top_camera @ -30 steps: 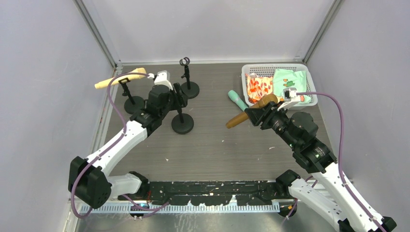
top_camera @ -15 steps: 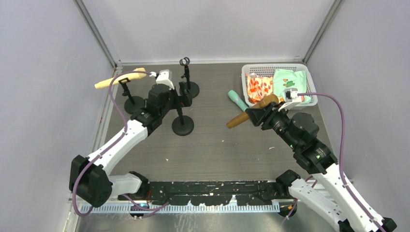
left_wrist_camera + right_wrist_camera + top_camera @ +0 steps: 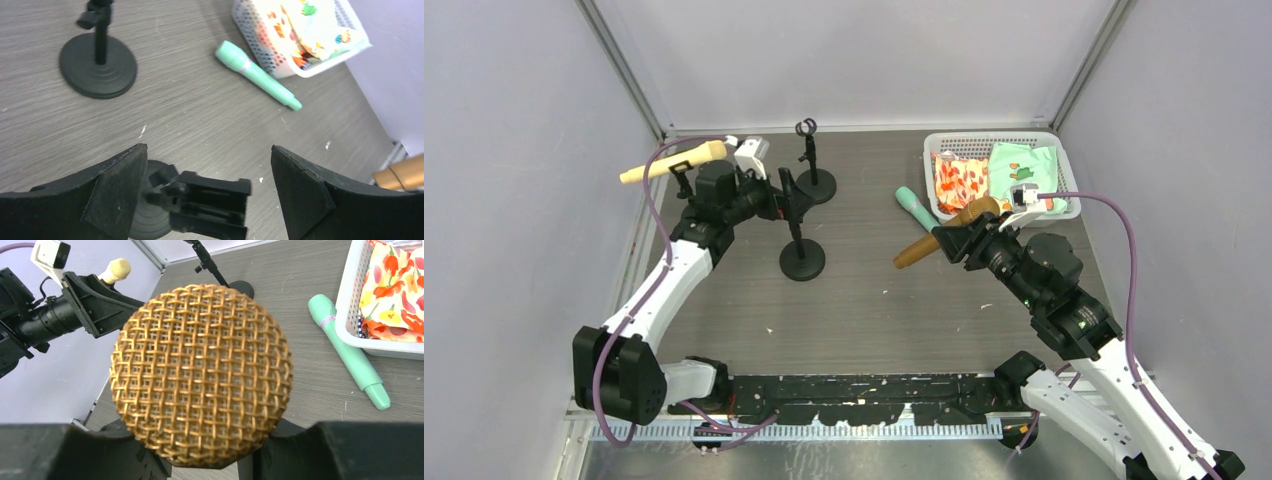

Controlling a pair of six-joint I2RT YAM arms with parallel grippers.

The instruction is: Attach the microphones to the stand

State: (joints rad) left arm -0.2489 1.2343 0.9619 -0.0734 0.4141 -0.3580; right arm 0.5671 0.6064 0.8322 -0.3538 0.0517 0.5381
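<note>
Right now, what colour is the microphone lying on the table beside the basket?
The microphone is mint green, clearest in the left wrist view.

Left hand (image 3: 208,154) agape, right hand (image 3: 951,241) clamped

Overhead, close wrist views; shared green microphone (image 3: 914,208)

Plain lavender-grey panels shut the space in: a left wall (image 3: 504,200), a back wall (image 3: 854,60) and a right wall (image 3: 1194,150), joined by slanting aluminium posts (image 3: 621,70) at the far corners. The tabletop (image 3: 874,290) is dark grey wood-grain, flecked with white specks (image 3: 142,131) and evenly lit.
</note>
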